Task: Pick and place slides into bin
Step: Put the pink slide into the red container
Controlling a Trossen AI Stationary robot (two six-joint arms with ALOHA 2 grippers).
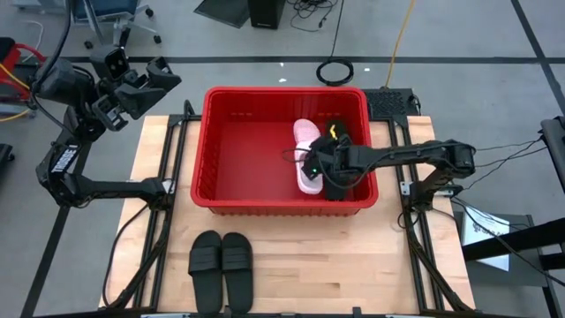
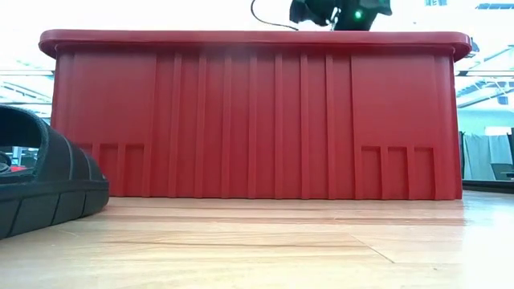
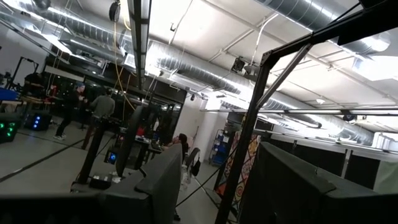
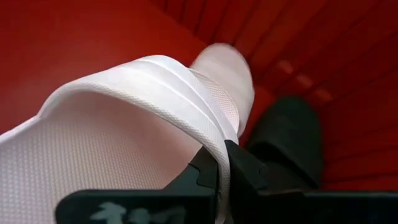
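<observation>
The red bin (image 1: 212,141) stands in the middle of the table. Inside it my right gripper (image 1: 311,168) is shut on a pale pink slide (image 1: 306,134), whose wide strap (image 4: 143,81) fills the right wrist view. A black slide (image 4: 289,143) lies beside it on the bin's right side (image 1: 341,132). Two black slides (image 1: 221,263) lie side by side, soles down, on the table in front of the bin; one shows in the low view (image 2: 40,181). My left gripper (image 1: 163,75) hangs open, raised above the table's far left corner. My right gripper pinches the pink slide's strap at its edge (image 4: 219,158) between its two fingers (image 4: 245,174). It comes from the table's right, slanting down into the bin. Whether the slide's sole rests on the bin's floor, I cannot tell.
The bin's thick rim (image 2: 257,36) and ribbed walls surround my right gripper. Bare wood lies left and right of the two black slides. Black frame rails (image 1: 168,221) run along both sides of the table.
</observation>
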